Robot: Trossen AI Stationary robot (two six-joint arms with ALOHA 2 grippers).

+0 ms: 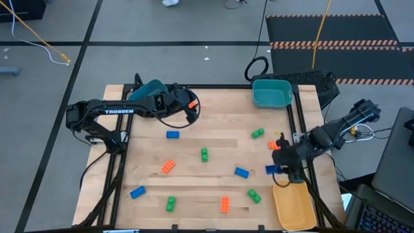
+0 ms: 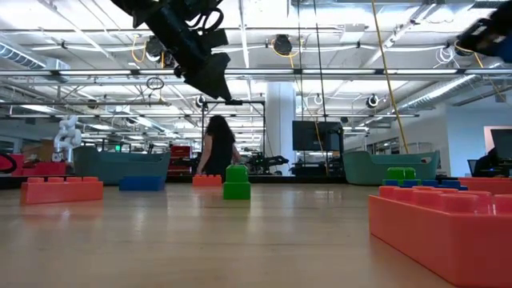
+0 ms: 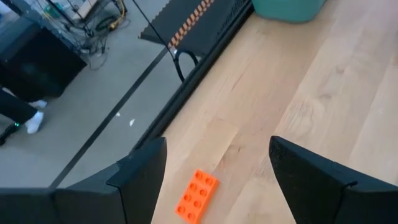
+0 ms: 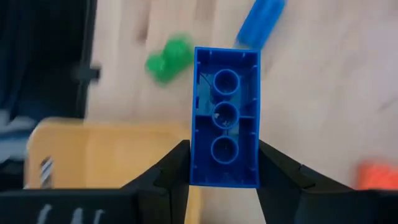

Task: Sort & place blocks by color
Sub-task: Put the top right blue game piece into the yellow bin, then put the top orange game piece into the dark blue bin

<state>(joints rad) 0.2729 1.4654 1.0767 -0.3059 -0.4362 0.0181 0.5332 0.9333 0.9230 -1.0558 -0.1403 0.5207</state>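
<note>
The right gripper [image 4: 224, 165] pinches a blue brick [image 4: 225, 115] by its long sides, likely light, rigid and slick, while the left gripper [image 3: 214, 177] gapes over an orange brick [image 3: 196, 196].

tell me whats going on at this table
A two-armed robot is sorting toy blocks by colour. The right hand grips a blue block near the yellow bin at the table's right edge. The left hand is open above an orange block near the far edge. Other orange, green and blue blocks lie scattered on the table.
</note>
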